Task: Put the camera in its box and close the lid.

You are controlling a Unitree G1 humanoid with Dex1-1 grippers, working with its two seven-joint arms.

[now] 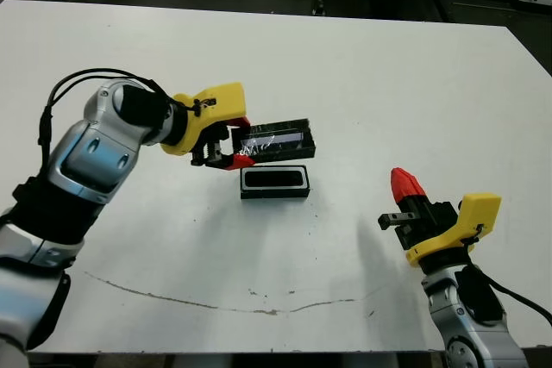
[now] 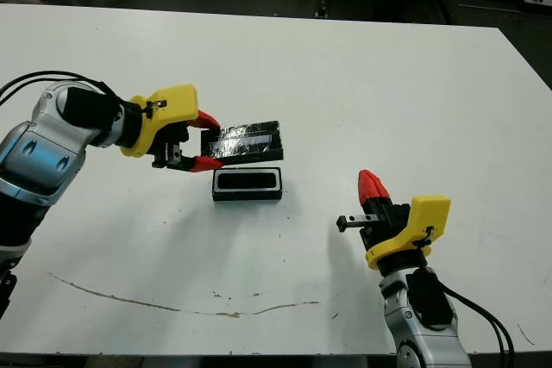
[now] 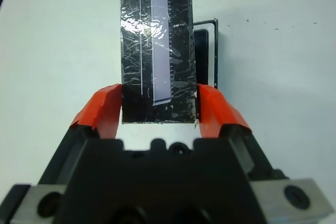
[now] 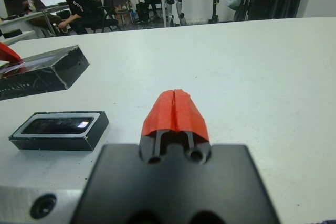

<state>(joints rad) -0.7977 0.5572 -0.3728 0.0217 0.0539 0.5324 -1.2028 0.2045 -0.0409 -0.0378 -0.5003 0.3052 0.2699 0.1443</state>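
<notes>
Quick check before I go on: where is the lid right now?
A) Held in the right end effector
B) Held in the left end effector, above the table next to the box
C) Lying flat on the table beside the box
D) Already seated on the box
B: the left end effector grips the lid by one end, raised beside the box, which sits open with the camera inside.
</notes>
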